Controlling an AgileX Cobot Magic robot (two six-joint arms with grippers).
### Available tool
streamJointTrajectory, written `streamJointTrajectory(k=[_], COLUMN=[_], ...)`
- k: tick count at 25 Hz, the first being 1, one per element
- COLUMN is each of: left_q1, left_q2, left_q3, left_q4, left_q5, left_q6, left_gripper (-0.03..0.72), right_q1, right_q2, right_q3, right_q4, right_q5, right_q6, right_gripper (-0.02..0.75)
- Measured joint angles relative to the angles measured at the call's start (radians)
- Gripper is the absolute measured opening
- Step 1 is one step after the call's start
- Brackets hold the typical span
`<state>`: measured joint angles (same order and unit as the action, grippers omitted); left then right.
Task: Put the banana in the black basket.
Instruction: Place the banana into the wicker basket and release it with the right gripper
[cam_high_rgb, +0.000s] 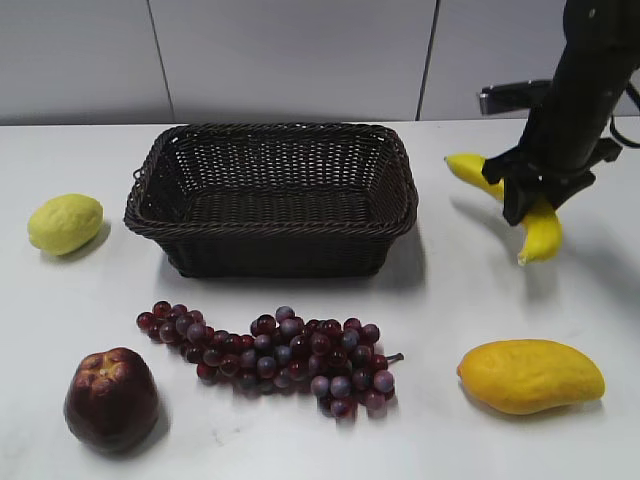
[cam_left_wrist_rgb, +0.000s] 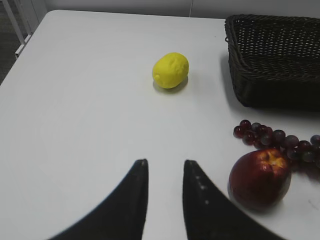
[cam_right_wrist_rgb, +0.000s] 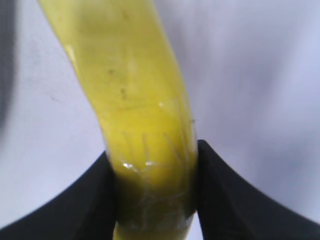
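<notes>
Right of basket (cam_high_rgb: 270, 195), arm's jaws (cam_high_rgb: 528, 190) seemingly around banana (cam_high_rgb: 540, 232).

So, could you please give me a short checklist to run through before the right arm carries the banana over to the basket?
1. Grip: the right gripper has both fingers pressed against the banana: ok.
2. Banana off the table: it hangs with its shadow apart from it: ok.
3. Room in the black basket: nothing lies inside: ok.
4. Path leftward to the basket: nothing stands between them; the mango and grapes lie nearer the camera: ok.
5. Left gripper out of the way, high above the table: ok.
6. Whether the grip will hold: cannot tell.
</notes>
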<state>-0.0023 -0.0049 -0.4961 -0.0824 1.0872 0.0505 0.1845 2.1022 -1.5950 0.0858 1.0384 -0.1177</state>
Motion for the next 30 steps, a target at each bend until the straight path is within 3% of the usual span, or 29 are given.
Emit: streamJointTrajectory(k=[7, 11, 21, 30], left_q1=[0.0, 0.0, 0.0, 0.0], left_q2=[0.0, 0.0, 0.0, 0.0], left_q3=[0.0, 0.0, 0.0, 0.0], left_q4=[0.0, 0.0, 0.0, 0.0], left_q5=[0.0, 0.0, 0.0, 0.0], left_q6=[0.0, 0.0, 0.0, 0.0], left_gripper=[0.233, 0.233, 0.233, 0.233], right_q1=[0.005, 0.059, 0.312, 0.362], right_q2=[-0.075, -0.078, -0.01, 0.131], right_q3=[-0.247, -0.334, -0.344, -0.344], right_q4=[0.17, 0.228, 0.234, 0.21], right_q5=[0.062, 0.055, -0.137, -0.201], right_q6=[0.0, 0.0, -0.057, -0.072], right_gripper=[0.349, 0.349, 0.349, 0.349])
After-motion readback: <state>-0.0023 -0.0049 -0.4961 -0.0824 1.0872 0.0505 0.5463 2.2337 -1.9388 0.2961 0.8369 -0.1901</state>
